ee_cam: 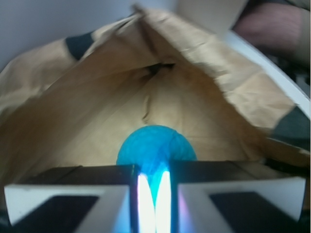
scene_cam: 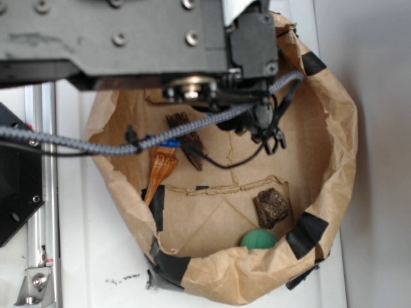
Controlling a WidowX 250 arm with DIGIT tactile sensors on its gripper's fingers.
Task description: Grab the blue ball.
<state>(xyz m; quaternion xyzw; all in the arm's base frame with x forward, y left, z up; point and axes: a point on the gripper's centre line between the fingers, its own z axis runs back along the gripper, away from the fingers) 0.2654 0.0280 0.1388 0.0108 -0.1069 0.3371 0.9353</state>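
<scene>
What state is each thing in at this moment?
blue ball: on the bag floor, just ahead of the fingers, not gripped.
gripper: nearly closed, only a narrow gap.
green ball: resting against the bag wall.
paper bag: open, rim taped.
brown block: lying loose beside the green ball.

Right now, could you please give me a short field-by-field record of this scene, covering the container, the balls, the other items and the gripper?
container: brown paper bag, black tape patches on its rim
blue ball: wrist view only, on the bag floor directly ahead of the gripper
green ball: at the bag's near wall, beside a dark brown block
other items: orange brush-like object; dark bark-like strip
gripper: fingers nearly together, ball beyond them, not visibly held
arm: overhead, hides the blue ball in the exterior view
</scene>
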